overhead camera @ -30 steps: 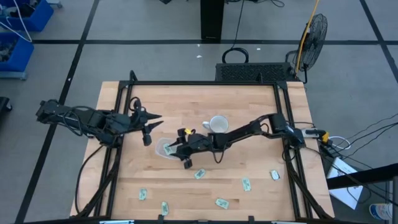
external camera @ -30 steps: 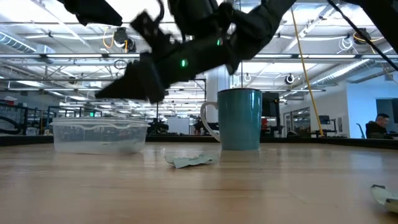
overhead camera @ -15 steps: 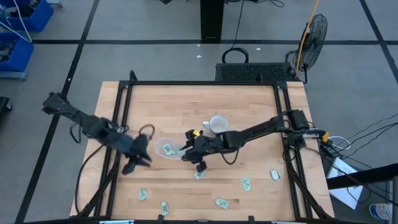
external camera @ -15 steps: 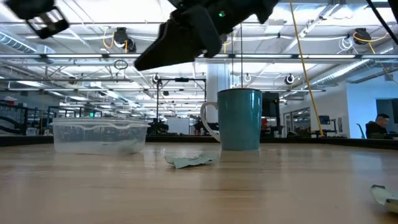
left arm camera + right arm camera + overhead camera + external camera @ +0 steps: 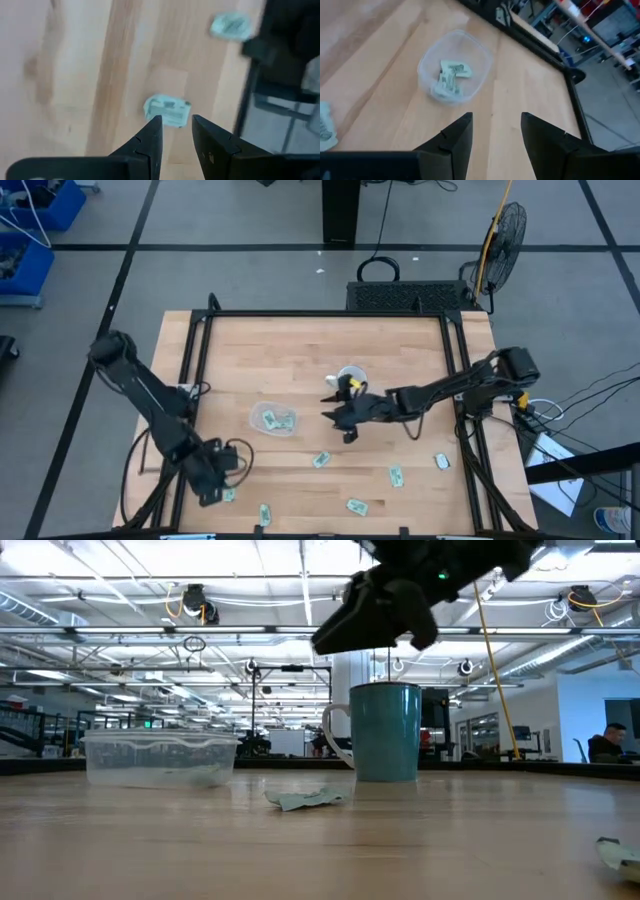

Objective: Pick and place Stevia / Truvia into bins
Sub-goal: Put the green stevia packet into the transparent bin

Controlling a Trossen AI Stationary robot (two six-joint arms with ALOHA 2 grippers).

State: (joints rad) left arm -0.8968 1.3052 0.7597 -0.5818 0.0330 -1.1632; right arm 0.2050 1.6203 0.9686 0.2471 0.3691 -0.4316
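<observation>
Looking at the near edge of the bench (image 5: 400,340) first, we see our left hand (image 5: 218,488) down low by the front left corner. Its two fingers (image 5: 152,132) are a little apart and hold nothing. A green and white packet (image 5: 167,110) lies flat on the wood just past the tips. A second packet (image 5: 230,25) lies farther on, near the dark frame rail.

More packets are spread along the front of the bench. One sits by the left hand (image 5: 229,494), one a bit to the right of it (image 5: 265,513), one farther right (image 5: 357,506), one more to the right (image 5: 396,476), and one close to the right rail (image 5: 441,462). Another packet (image 5: 321,460) lies nearer the middle.

Farther back, in the middle of the bench, stands the clear tub (image 5: 273,419). It has packets (image 5: 451,75) inside it. Our right hand (image 5: 340,418) hangs in the air to the right of the tub, between it and the mug (image 5: 350,378). Its fingers (image 5: 457,135) are spread apart and empty.

The mug stands just behind the right hand. From the low side, a crumpled packet (image 5: 305,799) lies in front of the mug, and the tub is off to its left.
</observation>
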